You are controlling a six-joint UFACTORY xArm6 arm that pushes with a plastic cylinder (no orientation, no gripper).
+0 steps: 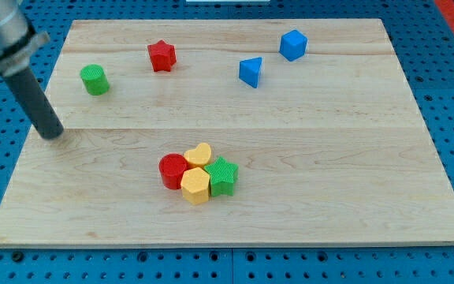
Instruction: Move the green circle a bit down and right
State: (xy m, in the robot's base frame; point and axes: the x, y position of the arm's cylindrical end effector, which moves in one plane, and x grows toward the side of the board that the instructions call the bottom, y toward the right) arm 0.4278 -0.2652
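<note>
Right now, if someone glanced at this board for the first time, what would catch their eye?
Probably the tight cluster at the board's lower middle: a red cylinder block, yellow heart block, yellow hexagon block and green star block, packed together. Next, my tip at the view's left, resting below and left of the lone green circle block.
</note>
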